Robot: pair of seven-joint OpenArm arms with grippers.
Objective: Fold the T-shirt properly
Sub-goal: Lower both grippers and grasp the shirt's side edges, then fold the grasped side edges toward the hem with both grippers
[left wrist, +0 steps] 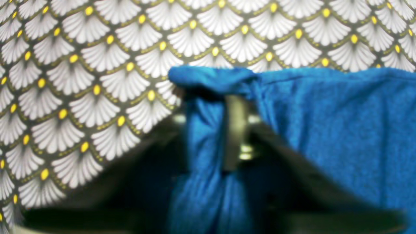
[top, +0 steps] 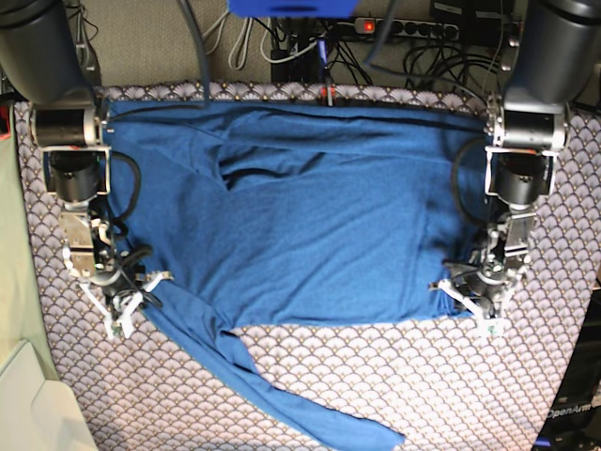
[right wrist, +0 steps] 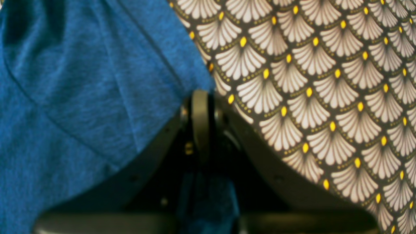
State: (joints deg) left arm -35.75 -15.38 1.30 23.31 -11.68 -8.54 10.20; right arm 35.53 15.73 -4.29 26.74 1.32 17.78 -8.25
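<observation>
The blue T-shirt lies spread across the table, with one long sleeve trailing toward the front. My left gripper is at the shirt's lower right corner. In the left wrist view it is closing on a bunched fold of the shirt. My right gripper is at the shirt's left edge, where the sleeve starts. In the right wrist view it is shut at the shirt's edge, with blue cloth between the jaws.
The scallop-patterned tablecloth covers the table. Cables and a power strip run along the back edge. A pale box stands off the front left corner. Both arm bases stand over the shirt's upper corners.
</observation>
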